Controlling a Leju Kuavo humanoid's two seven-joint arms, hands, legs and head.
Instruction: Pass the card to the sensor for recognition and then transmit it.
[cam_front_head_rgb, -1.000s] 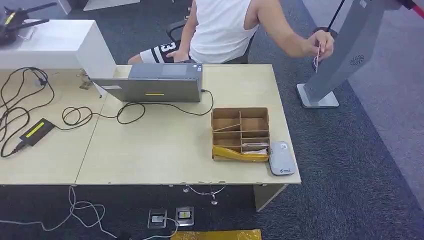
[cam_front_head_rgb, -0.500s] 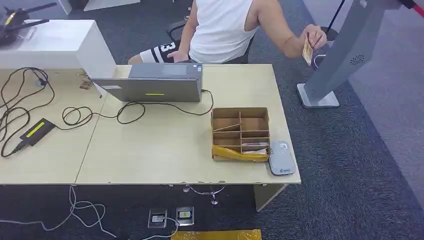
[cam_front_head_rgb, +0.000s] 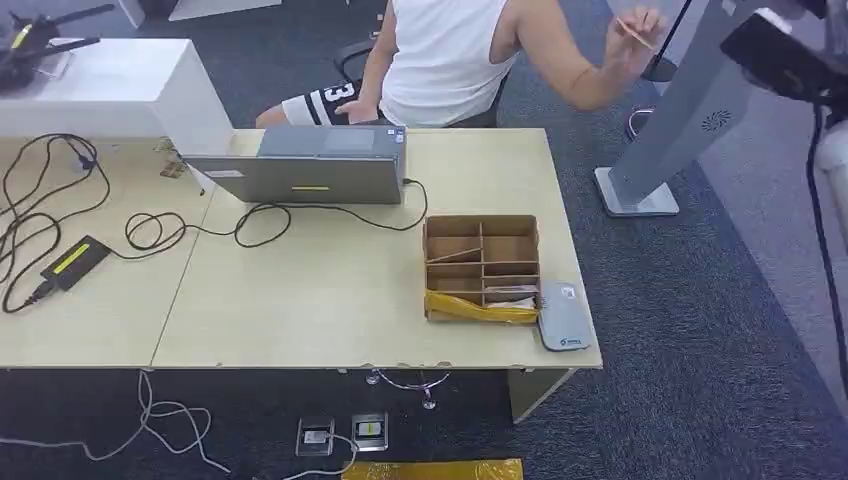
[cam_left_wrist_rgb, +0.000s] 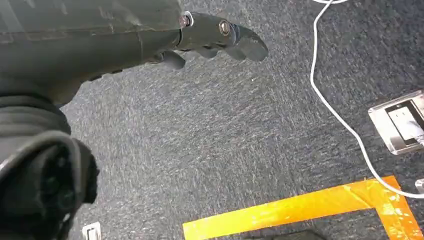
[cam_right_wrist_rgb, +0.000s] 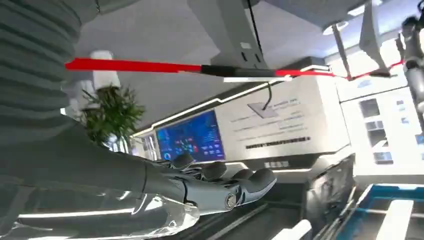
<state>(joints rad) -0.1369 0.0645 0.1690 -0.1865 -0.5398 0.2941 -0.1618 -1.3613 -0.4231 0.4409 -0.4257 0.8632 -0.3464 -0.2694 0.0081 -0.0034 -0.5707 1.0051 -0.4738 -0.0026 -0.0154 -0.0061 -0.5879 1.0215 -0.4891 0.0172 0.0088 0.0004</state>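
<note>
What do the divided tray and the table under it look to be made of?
The divided tray looks like brown corrugated cardboard: matte, thin slotted partitions, yellow tape along its front. The table looks like pale wood-grain laminate, smooth with a low sheen; its core isn't visible.

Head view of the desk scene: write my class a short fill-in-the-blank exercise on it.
1. The person's hand holds a thin ____ raised in the air.
2. The brown cardboard divided box sits on the ____.
3. The grey flat card reader lies ____ the box, at the desk's edge.

Missing words: card; desk; beside
</note>
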